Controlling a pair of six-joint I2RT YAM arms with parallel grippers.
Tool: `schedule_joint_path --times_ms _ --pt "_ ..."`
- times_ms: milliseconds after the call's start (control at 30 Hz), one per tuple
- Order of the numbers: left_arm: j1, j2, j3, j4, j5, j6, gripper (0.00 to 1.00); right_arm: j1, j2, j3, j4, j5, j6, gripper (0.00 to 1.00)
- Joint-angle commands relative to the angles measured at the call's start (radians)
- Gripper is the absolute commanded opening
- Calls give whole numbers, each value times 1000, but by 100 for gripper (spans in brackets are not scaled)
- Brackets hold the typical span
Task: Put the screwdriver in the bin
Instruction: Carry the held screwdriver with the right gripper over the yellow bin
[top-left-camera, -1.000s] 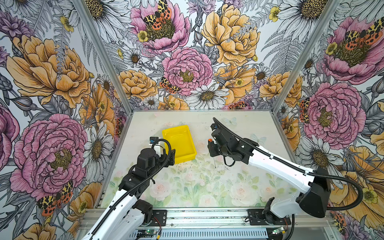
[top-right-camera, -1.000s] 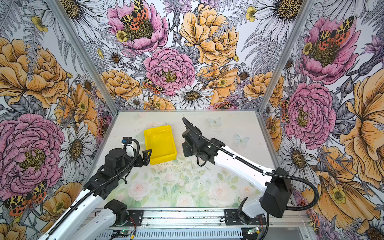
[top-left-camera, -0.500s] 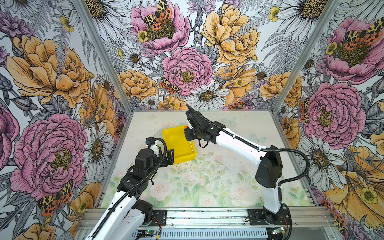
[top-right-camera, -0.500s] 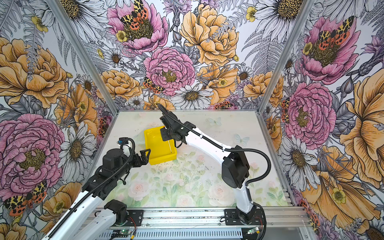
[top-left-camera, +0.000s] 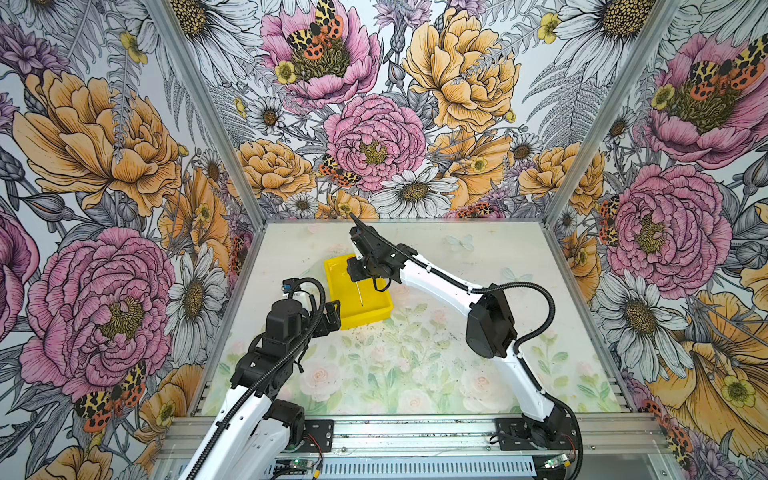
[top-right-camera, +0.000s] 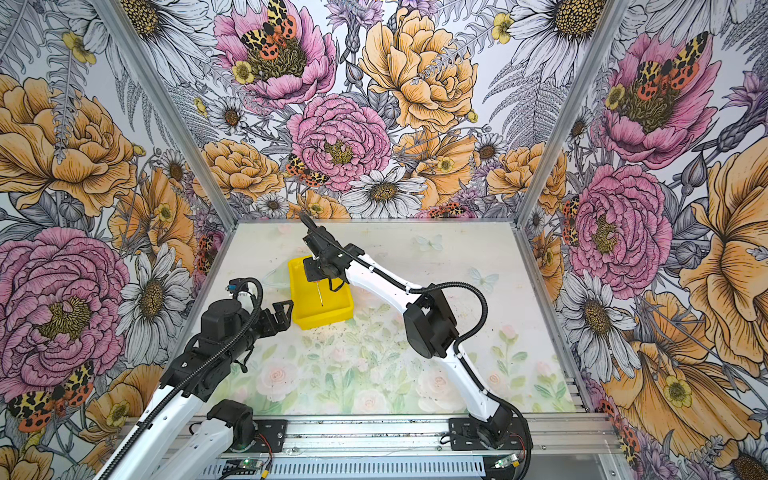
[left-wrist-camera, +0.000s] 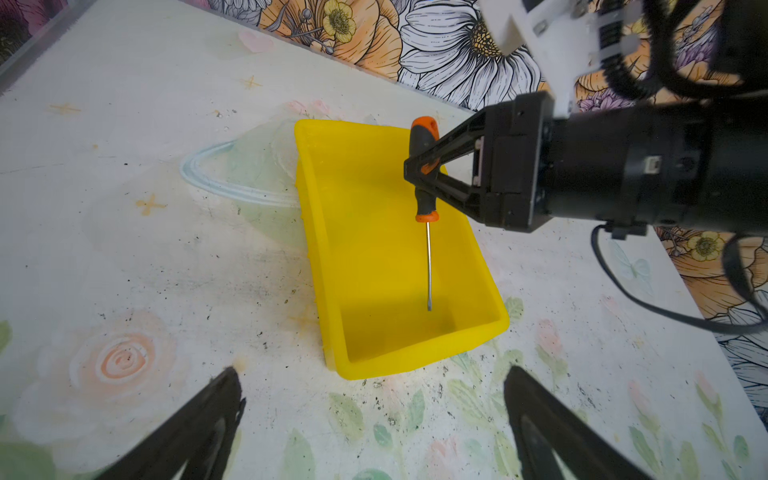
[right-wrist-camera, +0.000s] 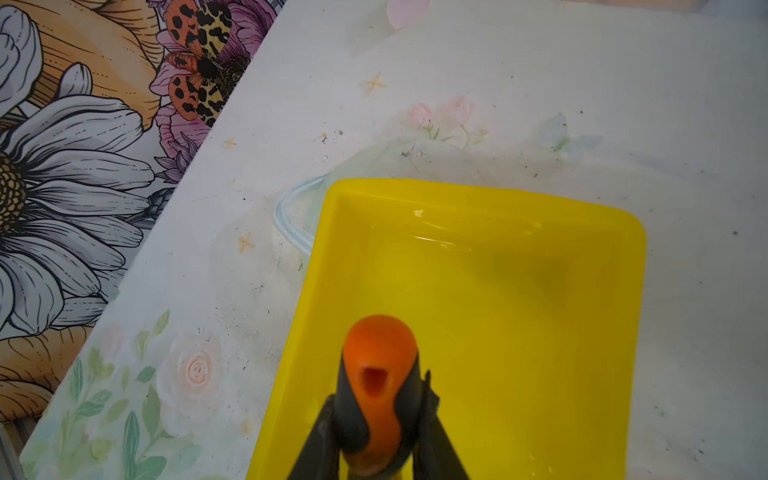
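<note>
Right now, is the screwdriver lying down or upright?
Upright. The right hand clamps the screwdriver by its handle, shaft pointing down into the bin. Whether the tip touches the bottom, cannot tell.

Bright yellow plastic bin (right-wrist-camera: 478, 189) looks super glossy; slim orange-and-black screwdriver (left-wrist-camera: 427, 216) has a shiny metal shaft, matt grip.

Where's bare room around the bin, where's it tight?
Free: the bin floor under the hanging screwdriver; table from bin to front rail; far-right table by the wall. Crowded: over the bin's far end, where the right gripper clamps the screwdriver; its near-left corner, beside the open left gripper.
</note>
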Motion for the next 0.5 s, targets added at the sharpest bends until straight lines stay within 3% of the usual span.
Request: schedule_joint_path --times_ms 0,467 --pt "5 -9 -9 -11 -16 -8 99 -9 51 56 5 -4 15 0" --pt "35 -6 -12 -10 -27 -6 99 -18 143 77 5 18 10 0"
